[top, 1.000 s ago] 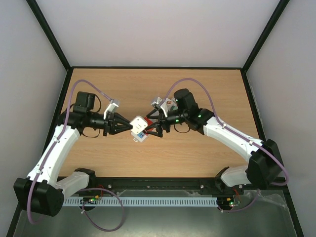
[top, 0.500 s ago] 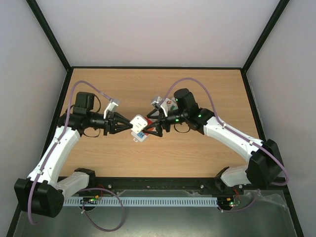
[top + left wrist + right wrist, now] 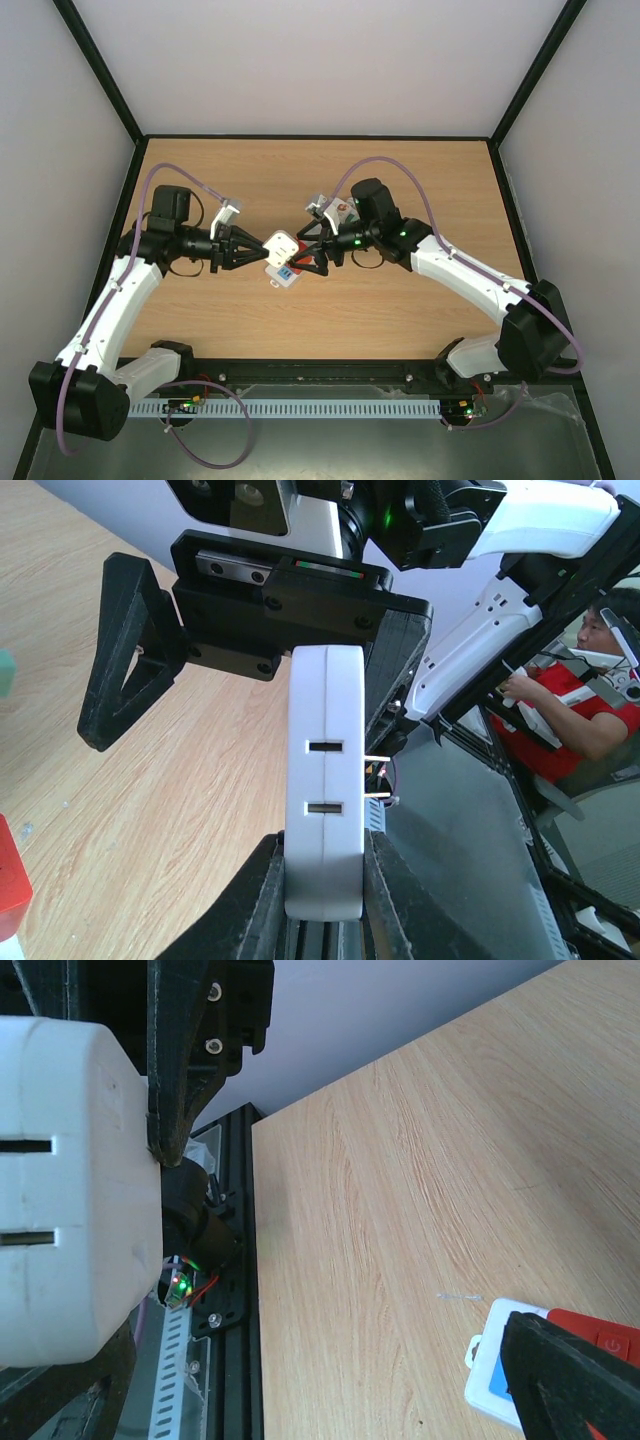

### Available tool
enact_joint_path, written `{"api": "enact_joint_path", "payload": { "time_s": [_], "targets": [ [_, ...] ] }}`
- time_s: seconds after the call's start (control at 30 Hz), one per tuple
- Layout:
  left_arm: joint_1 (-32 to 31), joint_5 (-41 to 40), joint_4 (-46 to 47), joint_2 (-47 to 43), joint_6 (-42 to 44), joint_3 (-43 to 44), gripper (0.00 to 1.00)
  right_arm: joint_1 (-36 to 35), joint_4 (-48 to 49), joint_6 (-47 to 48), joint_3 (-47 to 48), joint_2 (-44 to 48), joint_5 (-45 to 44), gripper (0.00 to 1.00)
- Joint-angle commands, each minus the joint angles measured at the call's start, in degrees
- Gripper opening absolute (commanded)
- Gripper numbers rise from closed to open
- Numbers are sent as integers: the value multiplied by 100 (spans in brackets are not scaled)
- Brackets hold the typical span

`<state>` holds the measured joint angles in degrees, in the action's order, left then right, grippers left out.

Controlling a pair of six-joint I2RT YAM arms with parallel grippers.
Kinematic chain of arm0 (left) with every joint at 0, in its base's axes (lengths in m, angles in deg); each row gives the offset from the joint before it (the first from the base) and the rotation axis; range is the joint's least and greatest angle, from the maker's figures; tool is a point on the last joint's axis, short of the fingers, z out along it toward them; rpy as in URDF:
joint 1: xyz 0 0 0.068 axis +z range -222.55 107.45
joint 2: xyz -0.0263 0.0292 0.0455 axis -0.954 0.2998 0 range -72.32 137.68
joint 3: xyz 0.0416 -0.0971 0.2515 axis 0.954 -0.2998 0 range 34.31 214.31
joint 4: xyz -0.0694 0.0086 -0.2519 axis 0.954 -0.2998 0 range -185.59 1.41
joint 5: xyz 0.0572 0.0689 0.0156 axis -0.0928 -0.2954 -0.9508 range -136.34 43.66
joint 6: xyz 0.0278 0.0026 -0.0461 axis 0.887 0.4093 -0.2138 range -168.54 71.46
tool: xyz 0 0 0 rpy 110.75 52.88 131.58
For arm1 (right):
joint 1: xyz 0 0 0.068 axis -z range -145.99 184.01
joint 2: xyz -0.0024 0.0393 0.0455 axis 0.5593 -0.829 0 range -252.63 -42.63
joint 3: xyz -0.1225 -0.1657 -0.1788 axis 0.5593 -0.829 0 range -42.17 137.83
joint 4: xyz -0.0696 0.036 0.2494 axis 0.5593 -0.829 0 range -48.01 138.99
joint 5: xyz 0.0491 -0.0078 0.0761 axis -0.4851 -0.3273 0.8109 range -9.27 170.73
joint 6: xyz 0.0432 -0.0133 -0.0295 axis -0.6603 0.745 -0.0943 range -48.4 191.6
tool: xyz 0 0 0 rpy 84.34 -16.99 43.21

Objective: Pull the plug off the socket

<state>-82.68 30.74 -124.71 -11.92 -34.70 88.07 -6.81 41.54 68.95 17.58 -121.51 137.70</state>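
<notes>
We see the left gripper [image 3: 325, 868] clamped on the flat sides of the white plug [image 3: 325, 780], held just above the socket [image 3: 285, 276], with the right gripper [image 3: 302, 260] gaping wide beside it, and we judge the plug light, stiff and slick, best pinched on those flats.

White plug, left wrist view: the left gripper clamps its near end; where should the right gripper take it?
Likely the white plug by its free far end, across the two flat faces, coming head-on toward the left gripper. Those faces are parallel, the slotted edge is rounded, and the prongs sit mid-length.
</notes>
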Motion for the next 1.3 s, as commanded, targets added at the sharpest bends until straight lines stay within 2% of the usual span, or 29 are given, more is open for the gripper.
{"api": "enact_joint_path", "payload": {
  "time_s": [0.0, 0.57, 1.27],
  "targets": [
    [-94, -145, 134, -26, -101, -137, 3, -44, 429, -170, 387, 7, 199, 99],
    [-151, -248, 307, 17, -253, -189, 3, -48, 462, -184, 395, 46, 294, 98],
    [-212, 62, -23, 30, 130, -144, 3, -41, 408, -11, 400, -34, -1034, 96]
  ]
}}
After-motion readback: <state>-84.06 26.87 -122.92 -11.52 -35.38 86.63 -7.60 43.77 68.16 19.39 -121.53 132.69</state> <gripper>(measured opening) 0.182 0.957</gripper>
